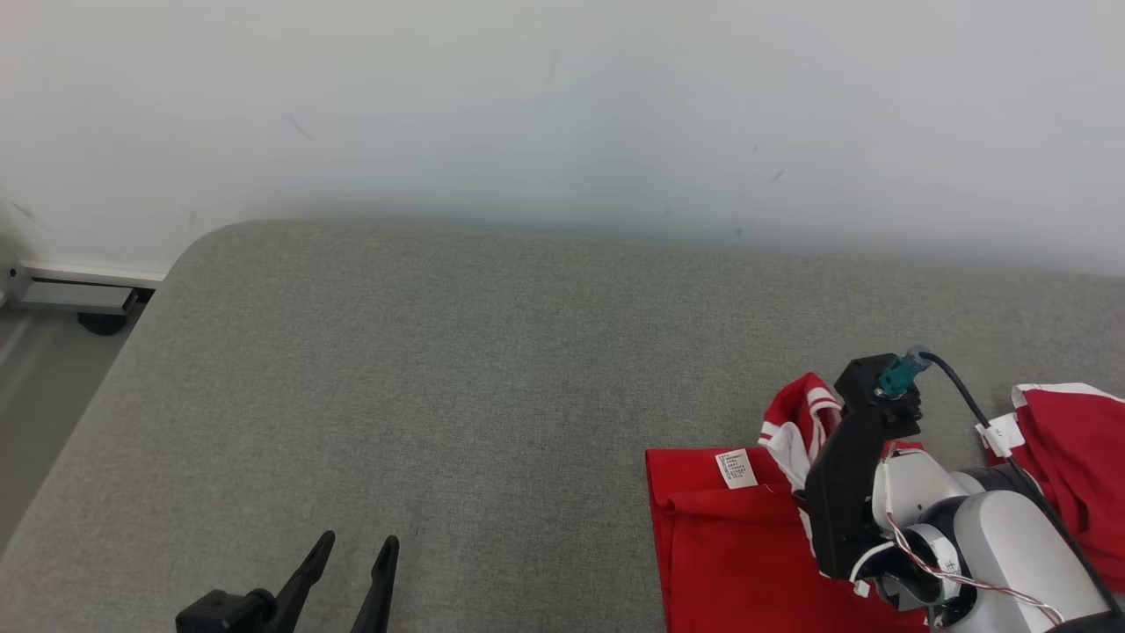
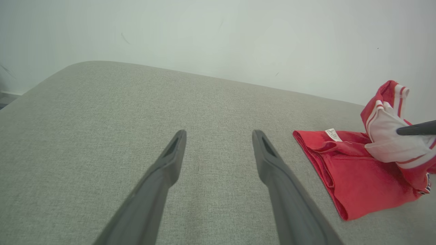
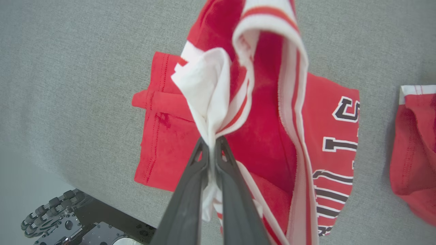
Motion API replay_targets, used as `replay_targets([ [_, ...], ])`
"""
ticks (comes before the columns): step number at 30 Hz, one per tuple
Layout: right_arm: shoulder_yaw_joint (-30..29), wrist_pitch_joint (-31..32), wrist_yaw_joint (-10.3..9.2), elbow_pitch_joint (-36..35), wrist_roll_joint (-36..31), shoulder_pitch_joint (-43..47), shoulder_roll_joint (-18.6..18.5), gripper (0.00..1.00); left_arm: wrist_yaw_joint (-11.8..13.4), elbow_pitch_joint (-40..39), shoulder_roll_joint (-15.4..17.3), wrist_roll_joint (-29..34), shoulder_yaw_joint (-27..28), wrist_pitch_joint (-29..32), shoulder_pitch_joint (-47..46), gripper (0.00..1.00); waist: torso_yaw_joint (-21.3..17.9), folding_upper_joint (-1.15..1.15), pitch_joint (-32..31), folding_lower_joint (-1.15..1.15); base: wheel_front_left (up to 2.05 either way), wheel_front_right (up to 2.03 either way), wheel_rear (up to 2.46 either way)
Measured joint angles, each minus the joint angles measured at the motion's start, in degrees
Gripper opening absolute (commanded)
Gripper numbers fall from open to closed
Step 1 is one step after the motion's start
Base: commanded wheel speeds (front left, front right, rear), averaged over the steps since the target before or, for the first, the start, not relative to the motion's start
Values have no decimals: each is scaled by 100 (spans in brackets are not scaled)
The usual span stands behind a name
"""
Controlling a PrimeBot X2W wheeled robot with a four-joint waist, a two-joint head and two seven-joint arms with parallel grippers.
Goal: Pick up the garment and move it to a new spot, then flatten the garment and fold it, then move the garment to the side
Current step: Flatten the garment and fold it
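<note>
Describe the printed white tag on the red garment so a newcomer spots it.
On the grey padded surface, find the red garment at the near right. Its printed tag is a small white rectangle by the garment's far left corner, left of the striped trim the right gripper pinches up; the other white tag sits further right, by the cable.

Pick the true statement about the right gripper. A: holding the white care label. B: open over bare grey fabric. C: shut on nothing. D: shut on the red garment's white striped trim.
D: the right gripper pinches the white striped trim of the red garment, that part bunched up above the rest.
</note>
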Motion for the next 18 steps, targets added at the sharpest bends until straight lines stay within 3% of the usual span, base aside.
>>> replay_targets([
  [18,274,36,-110,1002,-49,-393,542,0,-49,70,-47,2,-75,1,-172,100,225,0,67,0,0,0,0],
])
